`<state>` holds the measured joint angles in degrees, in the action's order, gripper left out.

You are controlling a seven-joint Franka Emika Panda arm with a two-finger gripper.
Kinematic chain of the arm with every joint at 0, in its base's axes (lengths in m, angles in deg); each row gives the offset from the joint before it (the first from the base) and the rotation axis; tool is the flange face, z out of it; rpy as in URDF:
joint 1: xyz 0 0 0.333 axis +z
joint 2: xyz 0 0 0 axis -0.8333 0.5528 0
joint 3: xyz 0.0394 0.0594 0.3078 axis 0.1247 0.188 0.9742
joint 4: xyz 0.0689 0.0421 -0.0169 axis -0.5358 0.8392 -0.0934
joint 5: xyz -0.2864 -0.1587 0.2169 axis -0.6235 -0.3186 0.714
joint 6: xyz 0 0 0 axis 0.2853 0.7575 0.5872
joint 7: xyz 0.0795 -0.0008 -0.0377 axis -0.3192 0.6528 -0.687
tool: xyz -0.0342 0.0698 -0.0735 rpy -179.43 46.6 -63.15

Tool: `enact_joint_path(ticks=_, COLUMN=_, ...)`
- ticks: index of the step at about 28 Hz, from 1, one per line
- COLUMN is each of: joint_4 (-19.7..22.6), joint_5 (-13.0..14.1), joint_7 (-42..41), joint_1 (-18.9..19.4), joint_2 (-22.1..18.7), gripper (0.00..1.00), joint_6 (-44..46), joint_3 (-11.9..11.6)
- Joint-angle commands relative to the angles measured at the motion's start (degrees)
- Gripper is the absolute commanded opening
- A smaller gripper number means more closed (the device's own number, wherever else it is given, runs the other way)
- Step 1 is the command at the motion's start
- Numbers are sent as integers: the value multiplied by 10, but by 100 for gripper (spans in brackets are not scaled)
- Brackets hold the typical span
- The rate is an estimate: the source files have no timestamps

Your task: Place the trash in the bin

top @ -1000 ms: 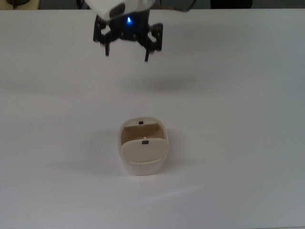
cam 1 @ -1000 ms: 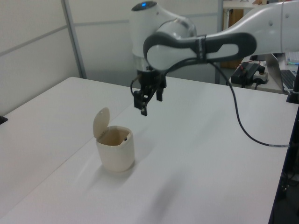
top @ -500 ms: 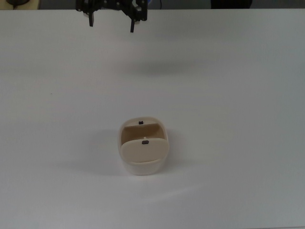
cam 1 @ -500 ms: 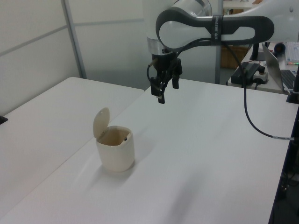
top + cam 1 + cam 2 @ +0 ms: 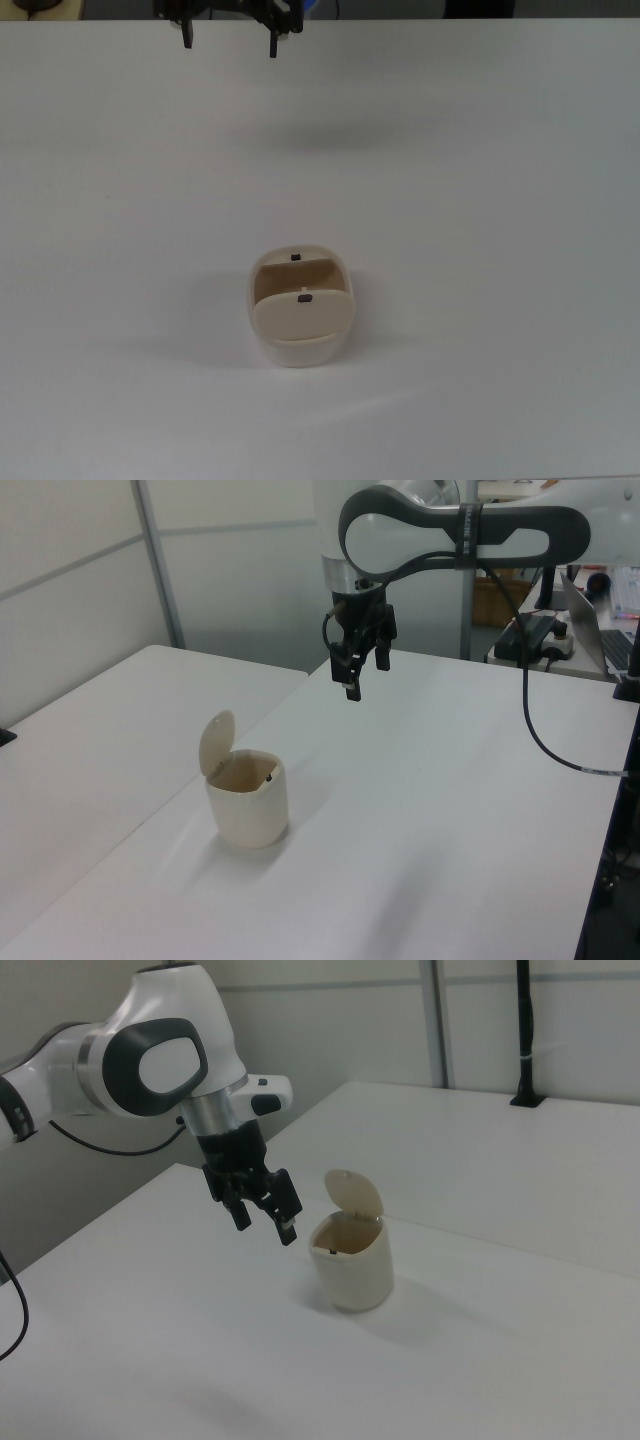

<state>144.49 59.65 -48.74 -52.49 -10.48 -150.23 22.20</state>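
Cream-beige plastic, the bin (image 5: pixel 299 312) stands alone near the middle of the white surface (image 5: pixel 480 250), its swing flap tipped up on one side so the tan inside shows through the gap. No wad of trash can be seen anywhere on the surface in any view, and the inside of the bin is too shadowed to say whether the paper lies in there. The claw (image 5: pixel 361 673) hangs high in the air, well apart from the bin and toward the surface's far edge in the top view, where only its two dark fingertips (image 5: pixel 271 45) reach into the picture. The fingers are spread apart with nothing between them, as the right view (image 5: pixel 260 1212) shows plainly. Judging from the empty claw and the bare surface, the drop seems to be done and the step in hand is clearing away. To do that well, the arm should keep its height until it is clear of the raised flap, so nothing brushes the light bin or tips it, and then settle at rest.
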Motion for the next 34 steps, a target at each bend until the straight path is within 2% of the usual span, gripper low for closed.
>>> enact_joint_path(ticks=1, joint_4=0, joint_5=14, joint_7=-16, joint_1=0, joint_2=-8, gripper=100, joint_6=11, joint_3=-3)
enact_joint_path(ticks=12, joint_4=2, joint_5=25, joint_7=-16, joint_1=-2, joint_2=-19, gripper=100, joint_6=6, joint_3=0)
enact_joint_path(ticks=15, joint_4=1, joint_5=29, joint_7=-16, joint_1=-24, joint_2=-19, gripper=100, joint_6=3, joint_3=7)
enact_joint_path(ticks=23, joint_4=2, joint_5=31, joint_7=-17, joint_1=-39, joint_2=-19, gripper=100, joint_6=-1, joint_3=32)
enact_joint_path(ticks=34, joint_4=1, joint_5=32, joint_7=-33, joint_1=-41, joint_2=-19, gripper=100, joint_6=0, joint_3=31)
